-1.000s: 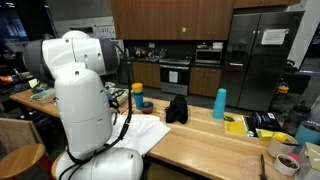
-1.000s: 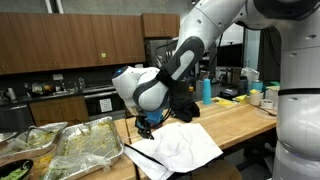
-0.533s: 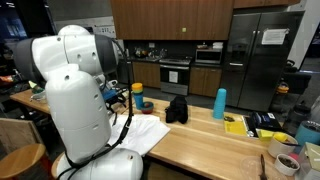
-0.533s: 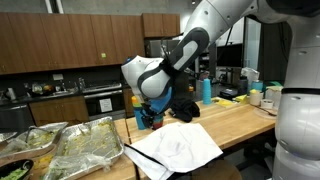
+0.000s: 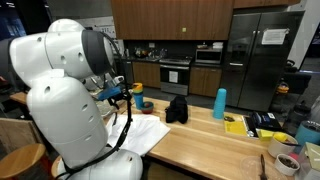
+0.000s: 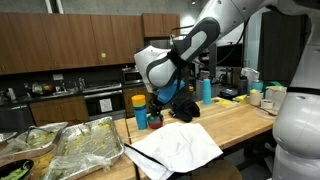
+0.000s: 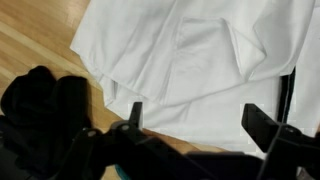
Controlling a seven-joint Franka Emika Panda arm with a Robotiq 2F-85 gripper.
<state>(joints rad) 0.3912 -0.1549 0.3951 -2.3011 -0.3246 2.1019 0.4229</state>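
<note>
I see the tool (image 7: 192, 113) hanging in the air right over the white cloth (image 7: 200, 60). Its two fingers are spread wide apart. Nothing is between them, and they do not touch the cloth. The white cloth lies rumpled on the wooden bench (image 7: 40, 40), with soft folds across its middle. In an exterior view the white cloth (image 6: 178, 148) is at the near edge of the bench, and the tool (image 6: 163, 100) is up above the far side of it. A bunched-up black cloth (image 6: 186, 108) sits just past the far side of the white cloth. In the wrist view the black cloth (image 7: 40, 100) is close to but not touching the white cloth's edge. A blue cup with a yellow lid (image 6: 140, 112) stands near the white cloth's far corner, close to the tool. In an exterior view a tall blue cup (image 5: 220, 103) stands well away from the white cloth (image 5: 145, 133), out past the black cloth. Shiny foil trays (image 6: 70, 148) lie beside the white cloth, off the end of the bench.
</note>
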